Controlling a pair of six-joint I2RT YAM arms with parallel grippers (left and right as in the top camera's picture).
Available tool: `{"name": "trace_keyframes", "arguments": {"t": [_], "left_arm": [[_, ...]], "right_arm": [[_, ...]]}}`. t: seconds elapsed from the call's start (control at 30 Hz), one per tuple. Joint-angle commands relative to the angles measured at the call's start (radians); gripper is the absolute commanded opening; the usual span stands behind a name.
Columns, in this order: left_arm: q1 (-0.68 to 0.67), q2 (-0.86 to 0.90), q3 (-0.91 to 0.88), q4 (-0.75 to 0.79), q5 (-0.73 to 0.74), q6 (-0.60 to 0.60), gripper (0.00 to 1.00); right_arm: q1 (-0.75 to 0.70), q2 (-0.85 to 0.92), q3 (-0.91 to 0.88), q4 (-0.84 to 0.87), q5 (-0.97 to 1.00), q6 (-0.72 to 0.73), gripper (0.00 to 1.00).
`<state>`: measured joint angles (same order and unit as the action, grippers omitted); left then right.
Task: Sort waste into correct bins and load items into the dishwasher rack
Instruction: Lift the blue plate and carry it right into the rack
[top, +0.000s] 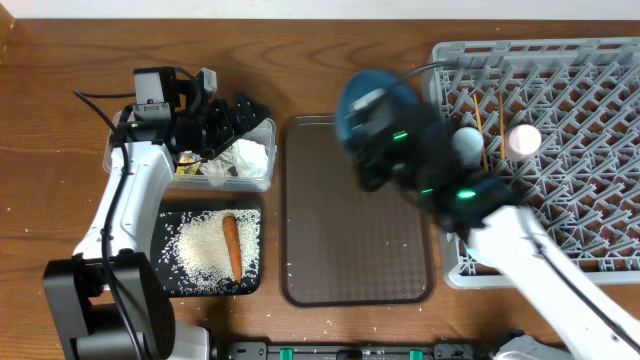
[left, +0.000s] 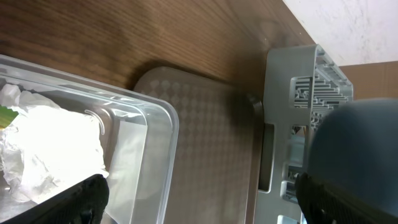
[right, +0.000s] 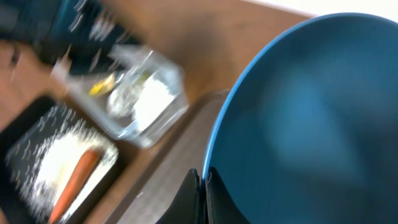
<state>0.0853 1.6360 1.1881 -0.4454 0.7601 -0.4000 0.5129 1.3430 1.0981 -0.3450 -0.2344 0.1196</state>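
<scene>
Right tool (right: 203, 183) clenched on rim of dark-blue plate (right: 305, 118); both fingers pinched edge at bottom of wrist view, plate filling most of that frame
- Overhead: plate (top: 375, 105) blurred, held clear of desk (top: 60, 60), above far right corner of brown serving tray (top: 355, 230), just beside left edge of grey dishwasher rack (top: 580, 100)
- Left tool (top: 240, 118) released, jaws spread wide, hung over far side of clear plastic tub (top: 268, 182); nothing between the fingers
- Tub sat on desk left of serving tray; crumpled white tissue (top: 250, 155) lay inside, silver-and-yellow wrapper (right: 115, 93) beside it in the same tub
- Black tray (top: 168, 222) sat just in front of tub, nearly touching; white rice grains (top: 198, 252) spread across its floor, orange carrot (top: 232, 247) lay lengthwise on the rice towards the right side
- A few stray grains on desk near serving tray's near left corner
- Rack at right end of desk; pale pink cup (top: 524, 138) stood among the pegs, thin wooden chopsticks (top: 477, 118) lay near rack's left side
- Pale round item (top: 467, 142) in rack partly hidden by right arm; could not tell which piece
</scene>
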Motion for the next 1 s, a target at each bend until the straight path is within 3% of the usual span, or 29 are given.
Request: {"name": "trace_keyframes", "arguments": {"t": [0.0,0.33,0.47,0.63,0.97], "left_arm": [[0.004,-0.003,0.007,-0.003,0.013,-0.008,0.98],[0.004,-0.003,0.007,-0.003,0.013,-0.008,0.98],[0.004,-0.003,0.007,-0.003,0.013,-0.008,0.98],[0.004,-0.003,0.007,-0.003,0.013,-0.008,0.98],[0.004,-0.003,0.007,-0.003,0.013,-0.008,0.98]], "right_arm": [[-0.174,-0.103,0.001,-0.012,-0.171,0.034,0.01],[-0.876,-0.141,0.001,0.137,-0.905,0.107,0.01],[-1.054,-0.064,0.001,0.261,-1.071,0.133,0.01],[-1.152,0.087,0.001,0.502,-1.215,0.250,0.01],[-1.174,0.354,0.001,0.990,-1.256,0.555,0.01]]}}
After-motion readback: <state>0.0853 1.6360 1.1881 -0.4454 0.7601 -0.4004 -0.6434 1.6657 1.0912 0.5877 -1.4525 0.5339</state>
